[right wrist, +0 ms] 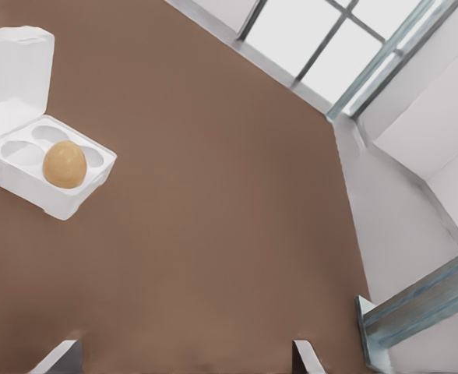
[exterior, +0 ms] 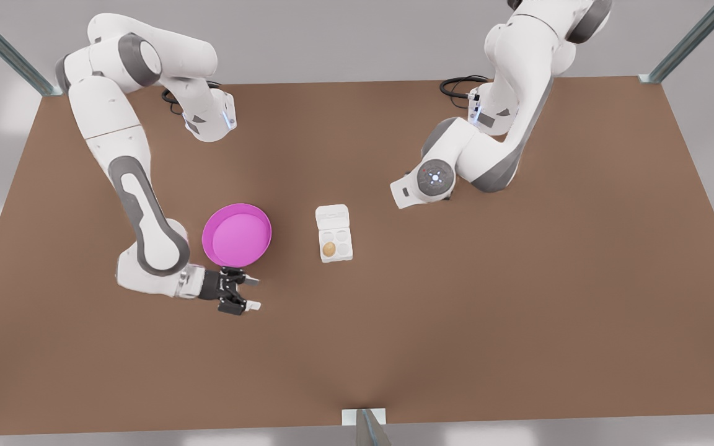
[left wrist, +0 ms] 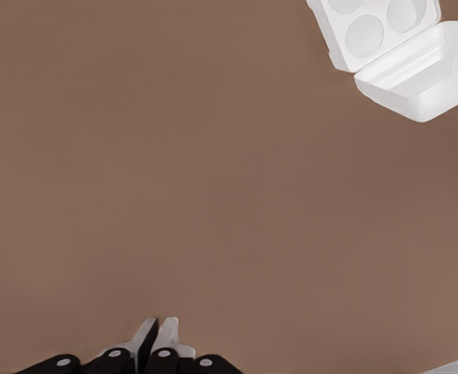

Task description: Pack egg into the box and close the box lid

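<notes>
The egg (exterior: 329, 249) sits in a cup of the box (exterior: 336, 244), whose lid (exterior: 332, 217) stands open. The right hand (exterior: 253, 293), fingers spread and empty, hovers low beside the pink plate (exterior: 237, 235), box well off its fingertips. The left hand (left wrist: 158, 336), fingers pressed together, waits with the box's open tray ahead of it.
</notes>
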Tool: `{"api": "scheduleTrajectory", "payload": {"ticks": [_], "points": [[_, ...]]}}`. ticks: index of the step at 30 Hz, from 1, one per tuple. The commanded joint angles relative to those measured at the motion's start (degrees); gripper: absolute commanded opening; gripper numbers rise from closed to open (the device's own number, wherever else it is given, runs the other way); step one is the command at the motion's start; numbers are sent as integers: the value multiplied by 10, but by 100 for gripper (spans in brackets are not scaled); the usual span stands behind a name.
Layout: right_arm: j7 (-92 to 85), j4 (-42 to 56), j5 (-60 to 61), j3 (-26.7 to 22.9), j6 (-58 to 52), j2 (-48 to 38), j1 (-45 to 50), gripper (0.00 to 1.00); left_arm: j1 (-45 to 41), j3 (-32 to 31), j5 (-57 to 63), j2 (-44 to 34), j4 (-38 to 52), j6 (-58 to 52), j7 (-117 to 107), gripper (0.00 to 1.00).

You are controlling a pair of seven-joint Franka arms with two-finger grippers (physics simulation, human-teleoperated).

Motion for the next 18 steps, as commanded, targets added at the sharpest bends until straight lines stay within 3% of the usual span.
{"api": "scheduleTrajectory", "payload": {"ticks": [1, 3, 7, 10, 18], "points": [[1043, 10, -423, -17, -81, -18, -3, 100, -53, -4, -3, 20, 9, 72, -372, 25], [1397, 59, -614, -22, -189, -30, -3, 100, -105, -5, 2, 63, 30, 118, -444, 25], [1572, 85, -643, -13, -364, -181, 8, 100, -163, -4, -14, 112, 71, 188, -617, 25], [1562, 57, -599, -7, -409, -313, 4, 100, -198, -4, -16, 149, 73, 264, -646, 25], [1563, 84, -591, -26, -435, -321, 1, 100, -192, 0, 31, 185, 85, 369, -633, 25]]}}
